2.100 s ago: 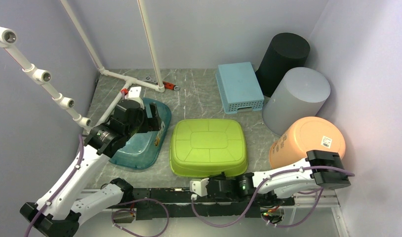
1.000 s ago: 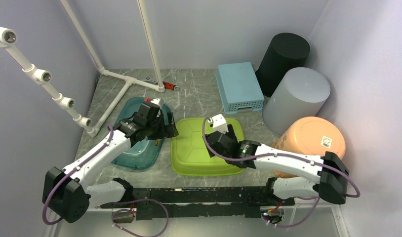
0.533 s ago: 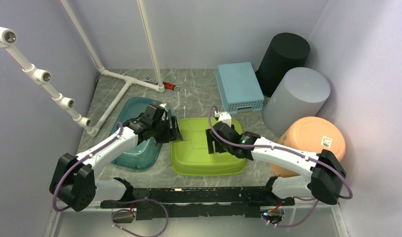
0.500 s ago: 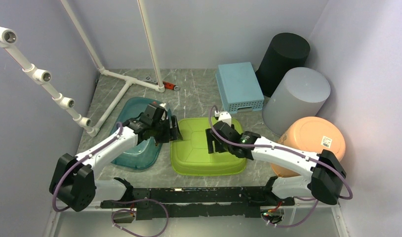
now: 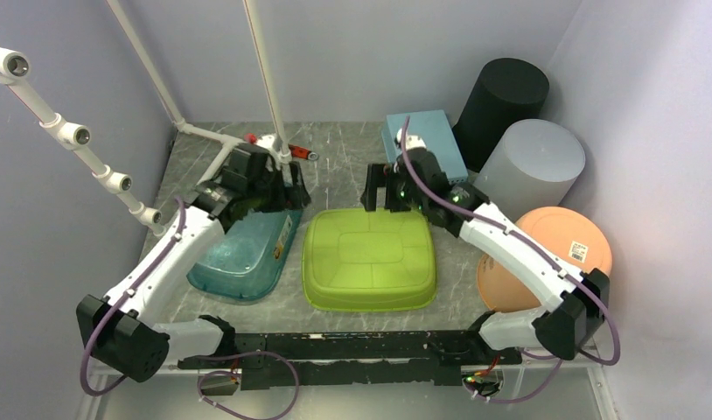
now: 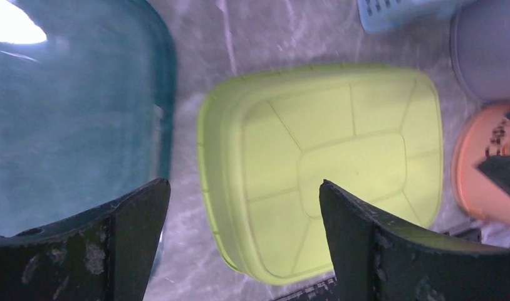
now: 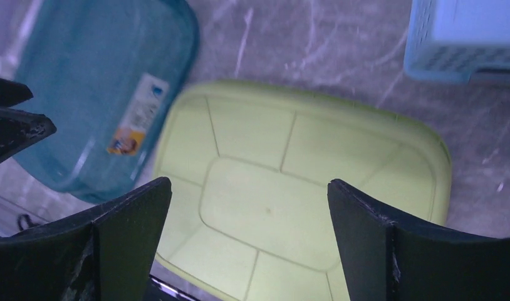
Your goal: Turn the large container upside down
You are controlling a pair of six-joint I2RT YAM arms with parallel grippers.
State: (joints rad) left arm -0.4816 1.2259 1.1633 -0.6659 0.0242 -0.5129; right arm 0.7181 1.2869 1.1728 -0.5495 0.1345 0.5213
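Note:
The large container (image 5: pixel 368 260) is a lime-green tub in the middle of the table. It rests flat with its ribbed base facing up and its rim on the table. Both wrist views, left (image 6: pixel 327 157) and right (image 7: pixel 284 188), look down on it from above. My left gripper (image 5: pixel 282 188) (image 6: pixel 244 183) hovers open above the gap between the green tub and the teal tub, behind the green tub's far left corner. My right gripper (image 5: pixel 380 194) (image 7: pixel 250 182) hangs open above the green tub's far edge. Neither holds or touches anything.
A teal tub (image 5: pixel 243 249) lies bottom-up left of the green one. A pale blue basket (image 5: pixel 427 153), a black bin (image 5: pixel 506 92) and a grey bin (image 5: pixel 532 171) stand at the back right. An orange tub (image 5: pixel 562 249) leans at the right. White pipes (image 5: pixel 221 144) cross the back left.
The right arm has risen and both arms have drawn back from the green tub's left and middle to above its far edge. The right gripper has opened wider. The tub lies flat.

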